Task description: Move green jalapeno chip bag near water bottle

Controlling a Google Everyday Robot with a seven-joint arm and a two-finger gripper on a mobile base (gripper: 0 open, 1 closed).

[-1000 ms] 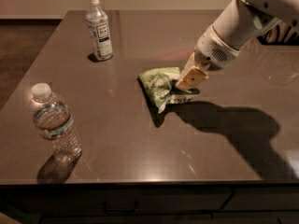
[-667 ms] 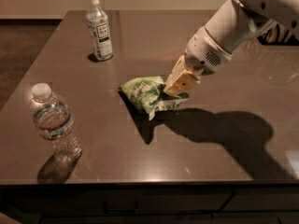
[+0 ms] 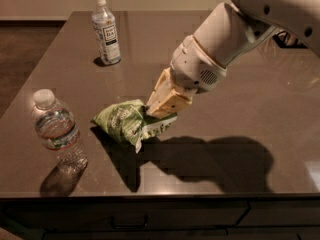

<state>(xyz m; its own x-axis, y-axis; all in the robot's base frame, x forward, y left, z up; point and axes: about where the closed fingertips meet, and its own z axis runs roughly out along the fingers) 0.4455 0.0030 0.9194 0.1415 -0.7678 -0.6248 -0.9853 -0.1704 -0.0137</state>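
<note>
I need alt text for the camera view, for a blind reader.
The gripper holds the green jalapeno chip bag by one end over a dark table, a short way from the water bottle. A taller slim bottle stands behind.

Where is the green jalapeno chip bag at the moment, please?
In the camera view, the green jalapeno chip bag is left of centre over the table, held at its right end by the gripper, with the water bottle to its left.

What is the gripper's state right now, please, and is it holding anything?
Gripper: closed on the right end of the green jalapeno chip bag, over the table to the right of the water bottle.
</note>
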